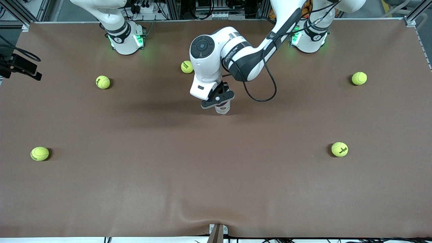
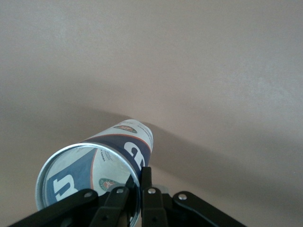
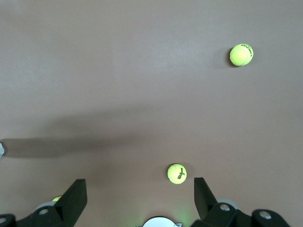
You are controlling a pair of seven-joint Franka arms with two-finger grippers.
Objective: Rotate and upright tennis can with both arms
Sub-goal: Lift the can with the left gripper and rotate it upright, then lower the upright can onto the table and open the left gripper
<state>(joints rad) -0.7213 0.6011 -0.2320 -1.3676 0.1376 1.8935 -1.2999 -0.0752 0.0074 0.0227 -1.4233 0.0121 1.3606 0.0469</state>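
Item: one clear plastic cylindrical tennis can (image 2: 102, 168) with a white and navy label and a metal rim, standing on the brown table (image 1: 216, 175) near its middle, directly under my left pincer (image 1: 218, 101). State of grip: my left pincer's black fingers (image 2: 147, 189) are closed narrow on the rim wall at the can's open top end, one finger inside the mouth and one outside. State of the other: my right pincer (image 3: 139, 201) hangs spread wide and empty above the table near its own base, waiting. Handling, by my estimate: the can looks empty, so light; the thin wall should flex if squeezed hard, and the smooth plastic will likely slip, while the metal rim gives the stiffest purchase; a hold lower on the labelled body would suit the second pincer. Tipping risk seems high, as it is tall and narrow. Writing: a large white "W" logo on the navy band and a small round crest are readable through the wall; finer print on the label is too small to tell. Also present: five yellow-green felt tennis balls (image 1: 103, 82) scattered well apart on the table, one showing "Wilson" in dark script in the right wrist view.
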